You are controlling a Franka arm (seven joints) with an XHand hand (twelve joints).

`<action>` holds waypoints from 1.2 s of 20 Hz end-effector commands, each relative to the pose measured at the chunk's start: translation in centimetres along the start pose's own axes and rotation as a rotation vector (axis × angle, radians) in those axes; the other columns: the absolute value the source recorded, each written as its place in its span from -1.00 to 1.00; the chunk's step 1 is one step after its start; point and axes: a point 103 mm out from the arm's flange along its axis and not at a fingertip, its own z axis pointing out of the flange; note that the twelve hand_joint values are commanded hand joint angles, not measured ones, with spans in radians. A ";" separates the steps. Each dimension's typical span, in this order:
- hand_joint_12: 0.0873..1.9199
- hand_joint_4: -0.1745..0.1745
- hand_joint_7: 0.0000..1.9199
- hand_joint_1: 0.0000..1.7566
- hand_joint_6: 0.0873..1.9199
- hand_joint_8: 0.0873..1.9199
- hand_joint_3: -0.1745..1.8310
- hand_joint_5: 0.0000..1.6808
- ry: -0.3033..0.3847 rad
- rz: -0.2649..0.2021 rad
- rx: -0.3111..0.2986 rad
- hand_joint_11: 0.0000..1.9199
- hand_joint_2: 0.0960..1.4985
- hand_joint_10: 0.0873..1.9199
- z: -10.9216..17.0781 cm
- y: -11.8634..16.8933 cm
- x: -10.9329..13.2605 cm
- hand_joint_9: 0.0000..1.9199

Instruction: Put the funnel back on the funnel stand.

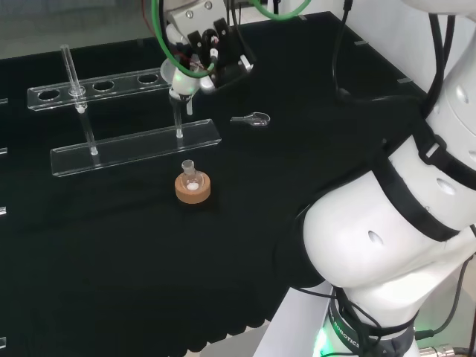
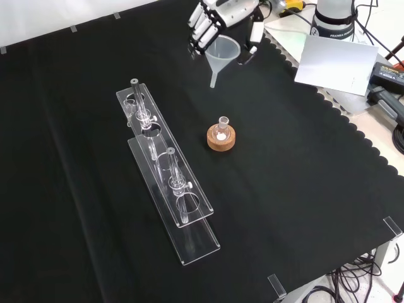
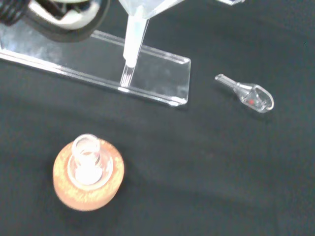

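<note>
A clear funnel [image 2: 223, 52] hangs in the air with its stem [image 3: 133, 44] pointing down, and the hand [image 2: 218, 17] is shut on its cone from above. In the head view the funnel [image 1: 178, 79] and the hand [image 1: 199, 43] are at the right end of the clear funnel stand [image 1: 134, 147], close to the end hole of its upper plate [image 1: 148, 77]. From the wrist, the stem tip lines up with the end of the stand's base [image 3: 162, 78]. In the front view the stand [image 2: 169, 173] lies left of and nearer than the funnel.
A small round flask sits on a cork ring [image 1: 193, 187] in front of the stand, also on the cloth's middle [image 2: 221, 136] and seen from above [image 3: 87, 169]. A small glass scoop [image 1: 253, 119] lies right of the stand [image 3: 248, 93]. The arm's white links [image 1: 387, 223] stand at the right.
</note>
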 end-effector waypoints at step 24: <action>0.18 0.32 -0.35 0.04 -0.44 -0.40 -0.28 0.07 0.063 0.043 -0.044 -0.24 -0.05 -0.63 -5.3 11.6 -6.9 -0.08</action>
